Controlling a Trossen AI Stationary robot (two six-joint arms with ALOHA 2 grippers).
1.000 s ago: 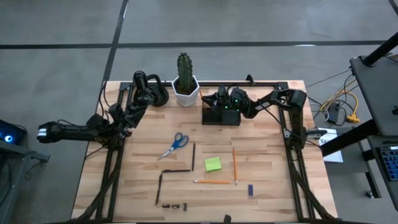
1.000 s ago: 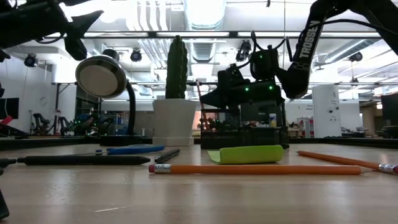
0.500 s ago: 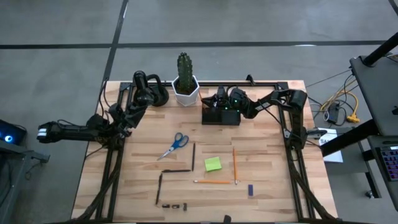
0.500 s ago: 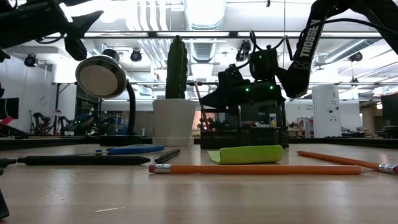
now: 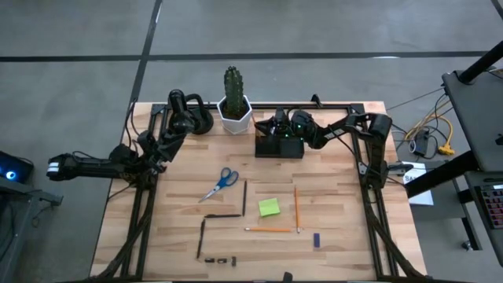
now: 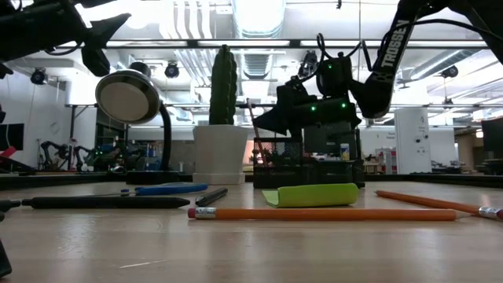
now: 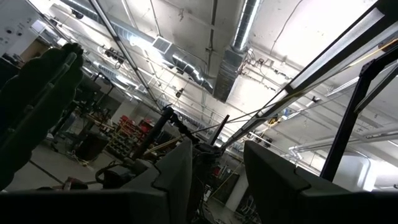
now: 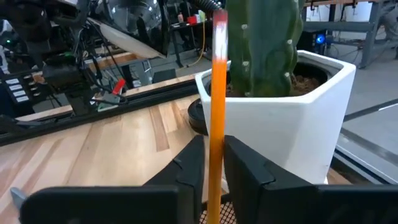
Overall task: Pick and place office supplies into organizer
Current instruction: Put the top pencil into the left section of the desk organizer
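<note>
The dark organizer (image 5: pixel 279 148) stands at the table's far middle. My right gripper (image 5: pixel 277 128) hangs over it, opening around an orange pencil (image 8: pixel 217 93) that stands upright. My left gripper (image 5: pixel 53 167) is open and empty, high over the table's far left. On the table lie blue-handled scissors (image 5: pixel 221 182), two more orange pencils (image 5: pixel 297 206) (image 5: pixel 267 229), dark pens (image 5: pixel 244 196) (image 5: pixel 201 237), a lime-green sticky pad (image 5: pixel 269 207), a small blue block (image 5: pixel 317 240) and tiny black clips (image 5: pixel 220 259). My right gripper is letting go of the pencil's shaft (image 8: pixel 216 163) between its two fingers (image 8: pixel 190 171). The fingers come from the table's right side, slanting a little down, and lie across the pencil. The pencil stands upright, eraser end (image 8: pixel 218 14) up; its lower end reaches down to the organizer's mesh (image 8: pixel 233 214).
A white hexagonal cactus pot (image 5: pixel 234 112) stands just left of the organizer, close beside the upright pencil. A black rounded gadget (image 5: pixel 192 118) sits at the far left. The low view shows the sticky pad (image 6: pixel 310 195) and a pencil (image 6: pixel 322 213) in the foreground.
My right gripper has risen a little above the organizer, opening to release the pencil.
</note>
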